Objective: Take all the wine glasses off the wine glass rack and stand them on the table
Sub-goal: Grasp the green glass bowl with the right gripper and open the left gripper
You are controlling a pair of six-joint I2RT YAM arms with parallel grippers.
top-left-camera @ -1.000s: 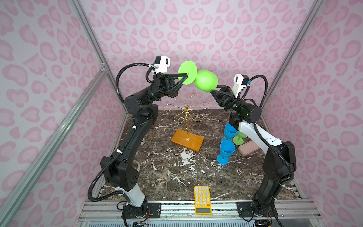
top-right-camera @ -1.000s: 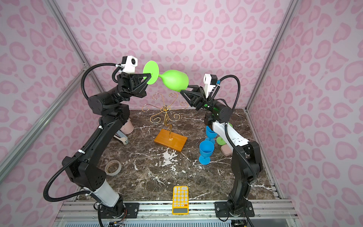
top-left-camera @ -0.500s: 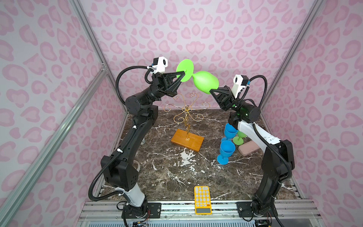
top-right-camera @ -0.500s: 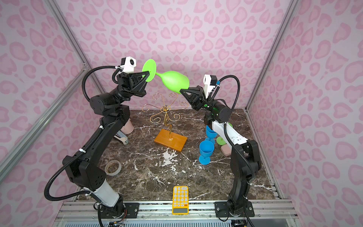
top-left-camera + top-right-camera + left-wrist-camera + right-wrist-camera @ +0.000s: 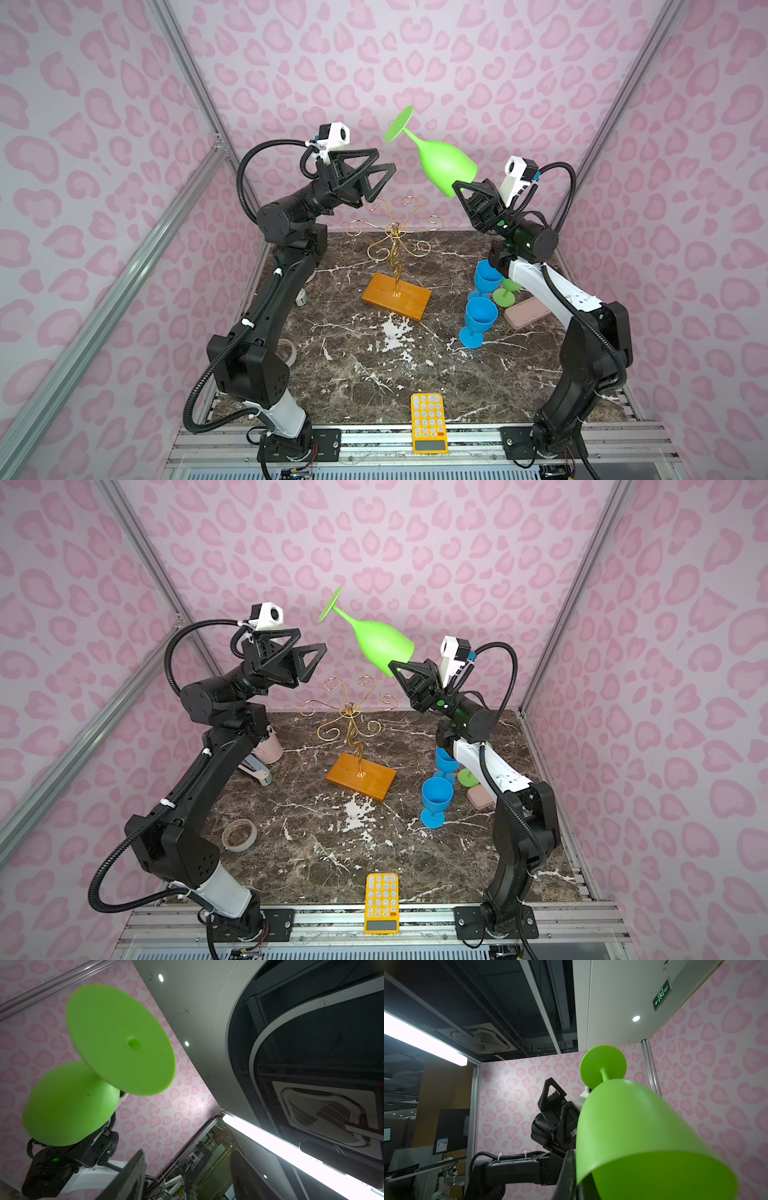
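Note:
The green wine glass (image 5: 446, 162) (image 5: 380, 640) hangs in the air above the table, tilted with its foot up and to the left. My right gripper (image 5: 457, 185) (image 5: 392, 665) (image 5: 576, 1176) is shut on the rim of its bowl (image 5: 643, 1126), one finger outside the wall and one inside. My left gripper (image 5: 386, 162) (image 5: 311, 642) (image 5: 187, 1167) stands open just left of the glass, below its foot (image 5: 122, 1043), touching nothing. The gold wire wine glass rack (image 5: 395, 232) (image 5: 351, 712) stands below on its wooden base (image 5: 397, 295), with nothing on its arms.
Two blue goblets (image 5: 480, 320) (image 5: 486, 276), a green glass (image 5: 505, 291) and a pink case (image 5: 525, 318) sit under the right arm. A yellow calculator (image 5: 428, 422) lies at the front edge. A tape roll (image 5: 239, 833) and a pink cup (image 5: 268, 748) are at the left.
My left gripper has opened, let go of the glass and drawn back a little. The right gripper has shut on the rim, and the glass has tipped foot-up.

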